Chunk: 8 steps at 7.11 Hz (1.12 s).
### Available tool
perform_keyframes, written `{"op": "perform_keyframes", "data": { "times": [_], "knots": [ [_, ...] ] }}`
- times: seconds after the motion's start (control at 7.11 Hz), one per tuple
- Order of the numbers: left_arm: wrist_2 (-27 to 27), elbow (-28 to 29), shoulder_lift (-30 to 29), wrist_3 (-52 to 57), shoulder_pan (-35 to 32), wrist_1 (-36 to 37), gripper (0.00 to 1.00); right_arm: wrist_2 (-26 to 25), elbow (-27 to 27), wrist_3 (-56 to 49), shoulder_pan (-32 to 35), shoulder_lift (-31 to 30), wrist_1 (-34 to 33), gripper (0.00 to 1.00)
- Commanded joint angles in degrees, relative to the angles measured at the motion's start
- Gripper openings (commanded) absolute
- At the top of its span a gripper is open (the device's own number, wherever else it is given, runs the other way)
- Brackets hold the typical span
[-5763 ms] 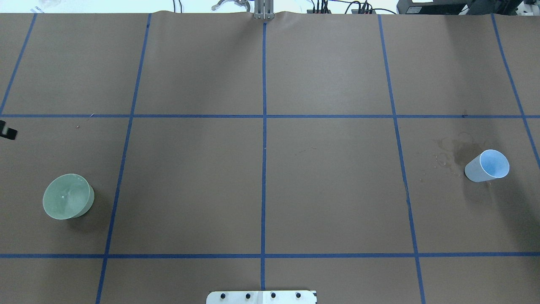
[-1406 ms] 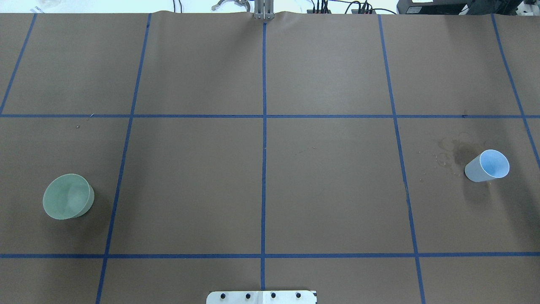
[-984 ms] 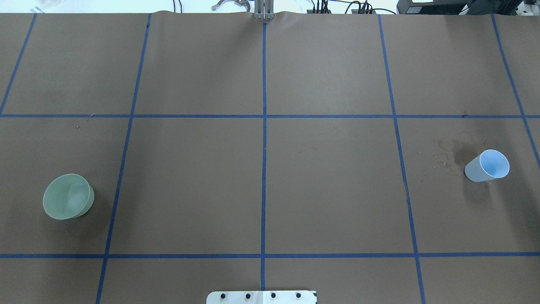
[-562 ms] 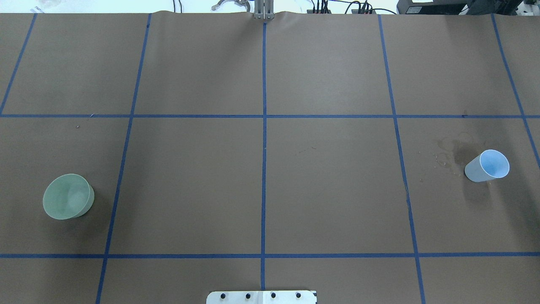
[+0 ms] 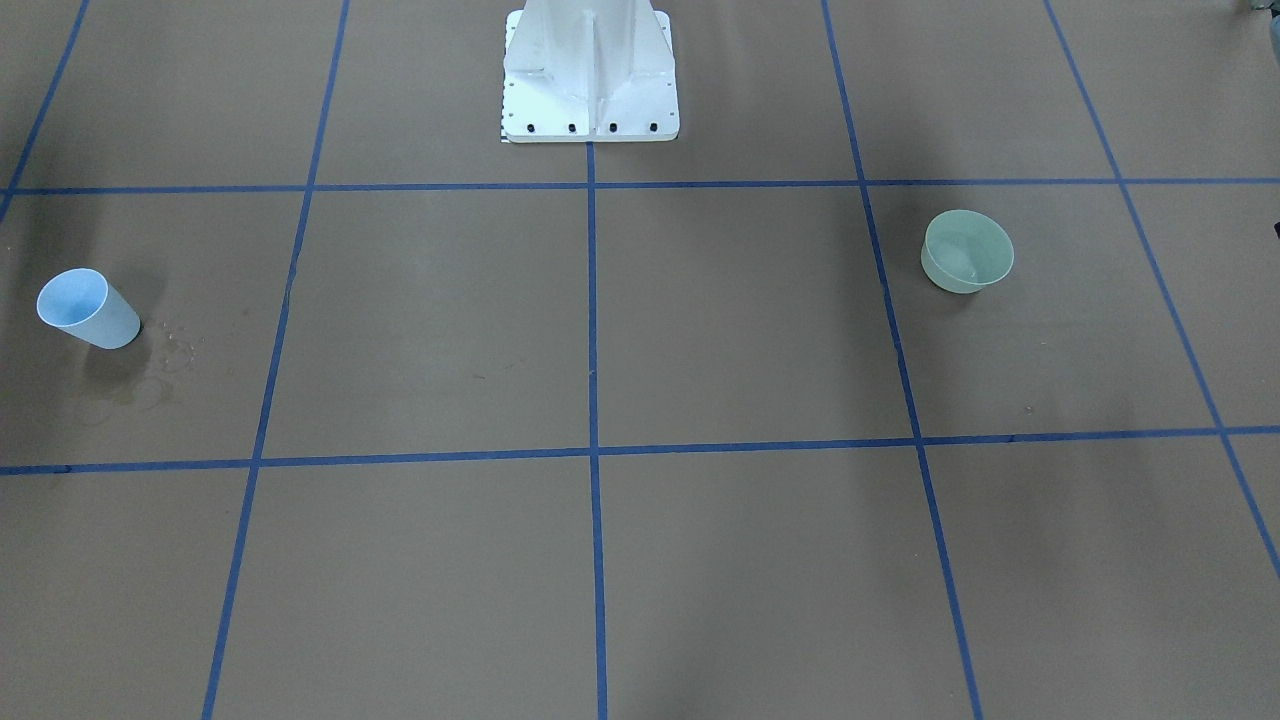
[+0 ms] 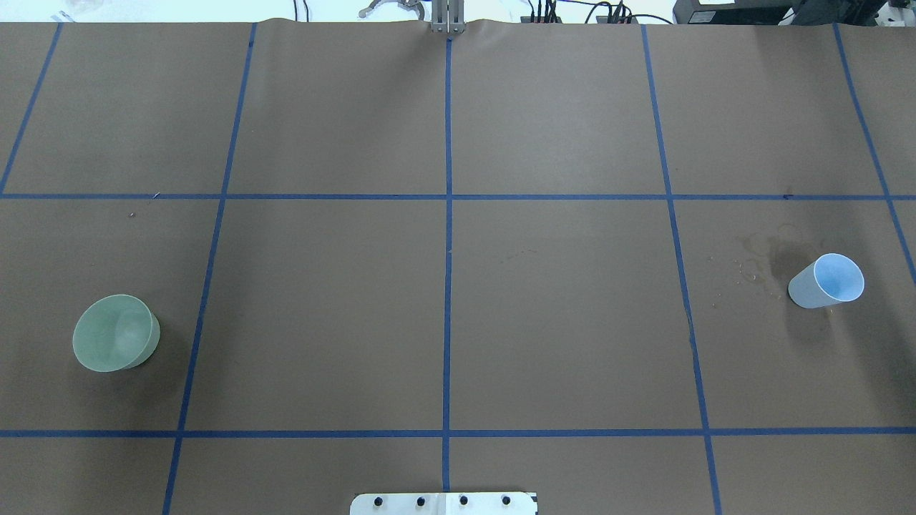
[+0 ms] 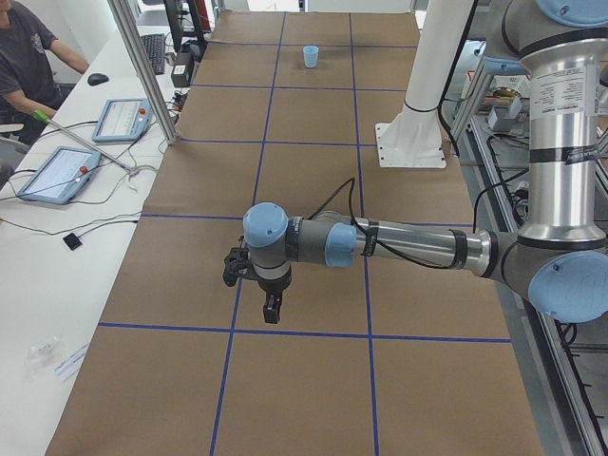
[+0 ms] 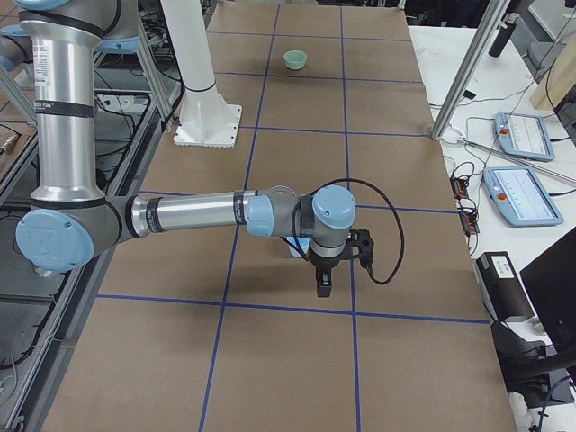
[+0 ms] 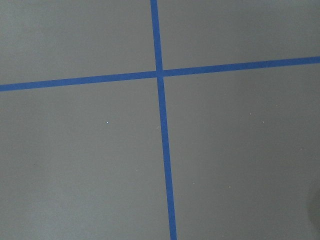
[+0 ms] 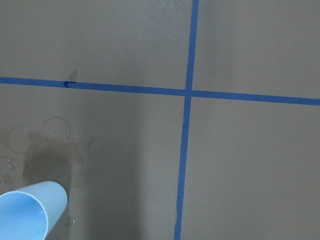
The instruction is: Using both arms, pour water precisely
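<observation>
Left fingers (image 7: 271,309) and right fingers (image 8: 324,283) point down, left arm (image 7: 418,249) and right arm (image 8: 193,214) stretched level; whether parted, cannot tell.

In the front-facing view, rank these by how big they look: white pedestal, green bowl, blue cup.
1. white pedestal, clearly the largest.
2. green bowl and blue cup: these look about alike, so no ranking between them.
</observation>
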Motion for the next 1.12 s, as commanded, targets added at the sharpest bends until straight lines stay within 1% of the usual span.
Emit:
{"op": "perform_keyframes", "data": {
  "times": [0.0,0.42,0.7,0.84,0.98],
  "knots": [
    [0.2,0.1,-0.3,-0.2,0.0,0.1,1.0,0.1,0.0,0.2,0.0,0.0,0.0,0.99],
    [-0.2,0.4,-0.6,-0.5,0.0,0.0,1.0,0.2,0.1,0.2,0.0,0.1,0.1,0.99],
    [-0.1,0.6,-0.2,-3.0,0.0,-0.1,1.0,0.0,0.4,0.2,0.0,0.0,0.1,0.99],
    [-0.1,0.8,-1.0,-3.4,0.0,0.1,1.0,0.0,0.4,0.2,0.0,0.0,0.1,0.99],
    [-0.2,-0.9,-1.0,-3.3,0.0,0.6,1.0,0.0,0.3,0.2,0.0,0.0,0.1,0.99]
  ]
}}
